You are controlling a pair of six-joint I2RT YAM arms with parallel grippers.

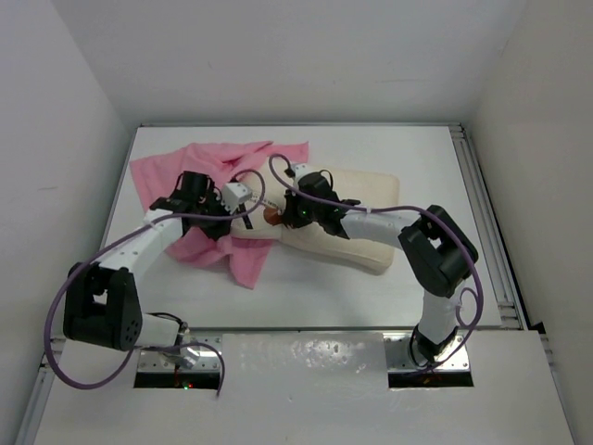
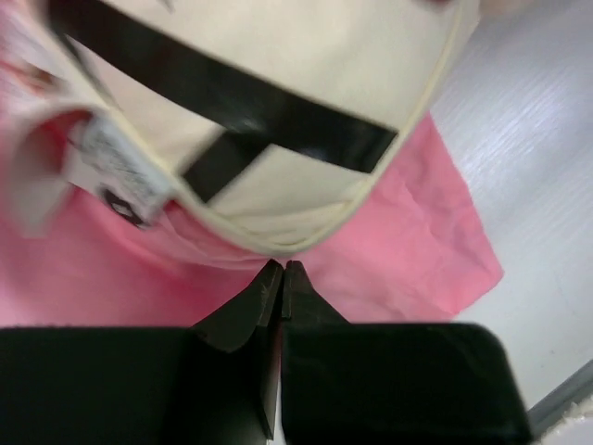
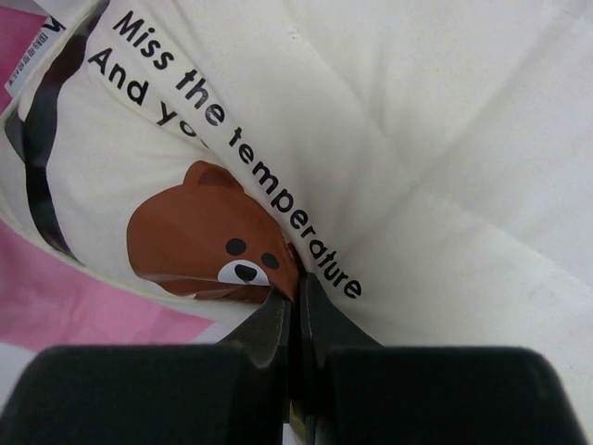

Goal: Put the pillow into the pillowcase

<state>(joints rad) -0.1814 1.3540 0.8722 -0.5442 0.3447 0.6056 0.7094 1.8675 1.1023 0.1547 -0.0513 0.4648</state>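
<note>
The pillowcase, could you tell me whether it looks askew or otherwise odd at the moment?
Yes. The pillowcase lies crumpled and bunched on the left of the table, not spread flat, with one flap trailing toward the near edge. The pillow sits diagonally, its left corner resting over the pink fabric, most of it outside.

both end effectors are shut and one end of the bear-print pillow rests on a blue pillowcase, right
Not quite: the pillowcase is pink, not blue, as the top external view shows. The rest holds: the left end effector and the right end effector are shut, and one end of the bear-print pillow rests on it.
</note>
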